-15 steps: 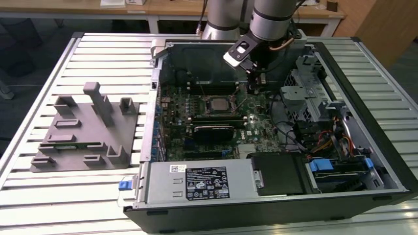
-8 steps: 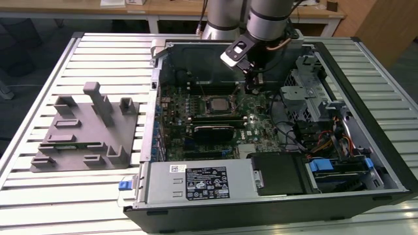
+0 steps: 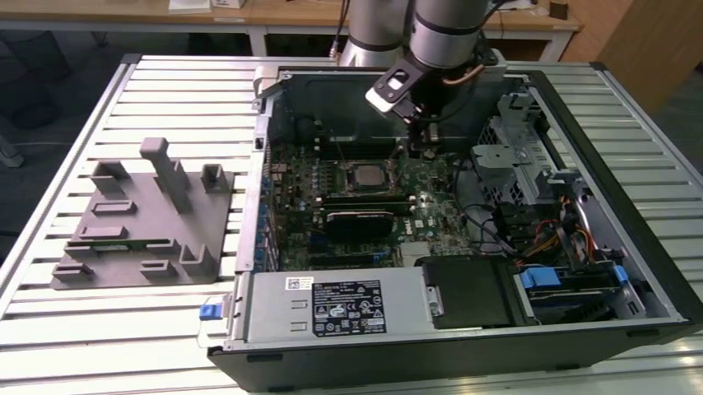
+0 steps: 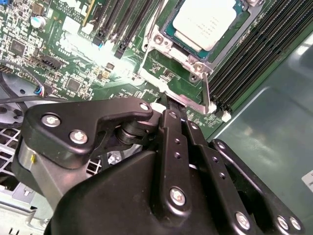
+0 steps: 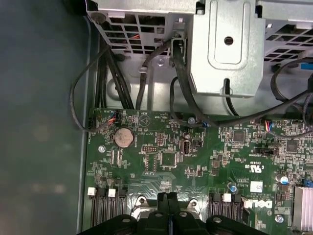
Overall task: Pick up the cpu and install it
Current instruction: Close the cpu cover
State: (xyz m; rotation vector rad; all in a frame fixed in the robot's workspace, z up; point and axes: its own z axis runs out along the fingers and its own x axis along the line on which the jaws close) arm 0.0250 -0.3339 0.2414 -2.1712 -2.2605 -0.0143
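Silver-grey and flat, the cpu [image 4: 208, 22] lies seated in the motherboard socket [image 4: 161, 41], just beside the gripper [image 4: 171, 108], whose fingers are pressed together on nothing; it looks light, stiff and fragile on its underside, so I would take it by opposite edges.

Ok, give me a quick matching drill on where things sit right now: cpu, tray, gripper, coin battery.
Things:
1. cpu
2. grey tray
3. gripper
4. coin battery

Places:
A. on the slatted table, outside the case
B. lying in the socket
C. over the motherboard, just beside the socket
D. round silver disc set in the motherboard

Pairs: 1-B, 2-A, 3-C, 4-D
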